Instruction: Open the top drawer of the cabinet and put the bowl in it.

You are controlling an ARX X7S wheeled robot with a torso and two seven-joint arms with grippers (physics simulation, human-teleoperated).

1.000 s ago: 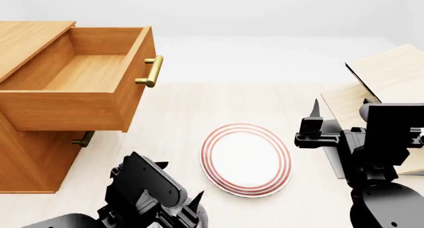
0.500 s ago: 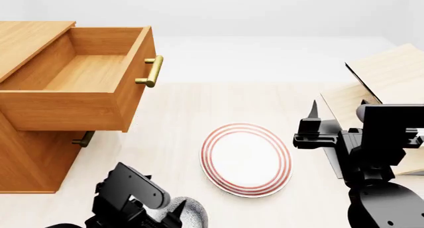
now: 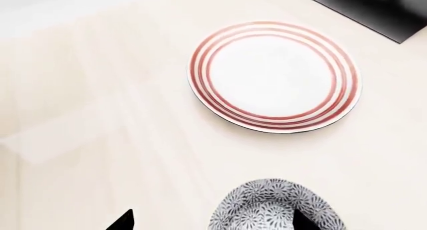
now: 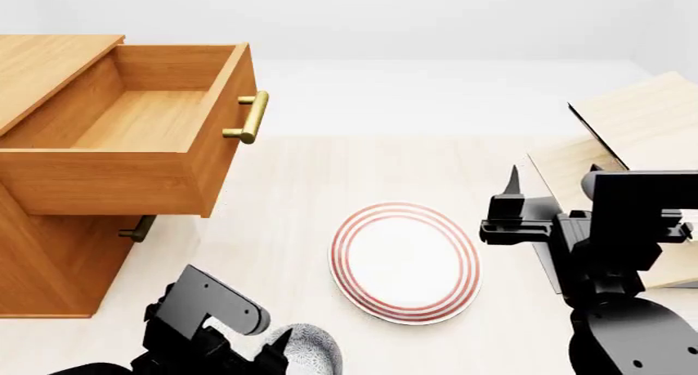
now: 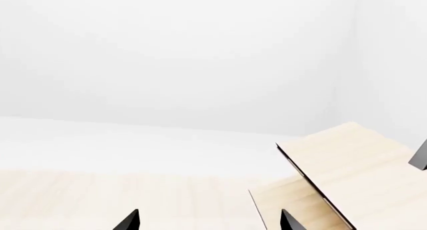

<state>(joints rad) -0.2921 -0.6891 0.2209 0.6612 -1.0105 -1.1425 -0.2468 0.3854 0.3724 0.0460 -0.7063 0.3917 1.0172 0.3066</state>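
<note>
The cabinet (image 4: 49, 261) stands at the left with its top drawer (image 4: 142, 122) pulled out and nothing in it. The bowl (image 3: 277, 206), grey-white with fine dark speckles, sits on the pale floor at the head view's bottom edge (image 4: 307, 349). My left gripper (image 3: 213, 224) is open just over it. One fingertip (image 3: 303, 222) lies over the bowl. The other fingertip (image 3: 123, 222) is well off to the bowl's side. My right gripper (image 5: 208, 222) is open and holds nothing, raised at the right (image 4: 512, 197) beyond the plate.
A red-ringed white plate (image 4: 406, 262) lies between the two arms, also in the left wrist view (image 3: 273, 77). A pale tilted-board rack (image 4: 633, 130) on a dark base (image 3: 373, 9) stands at the right. A lower drawer's brass handle (image 4: 136, 228) shows under the open drawer.
My left arm has pulled back and down toward the lower left, and the bowl has come into sight beside it. My right gripper has drifted slightly left.
</note>
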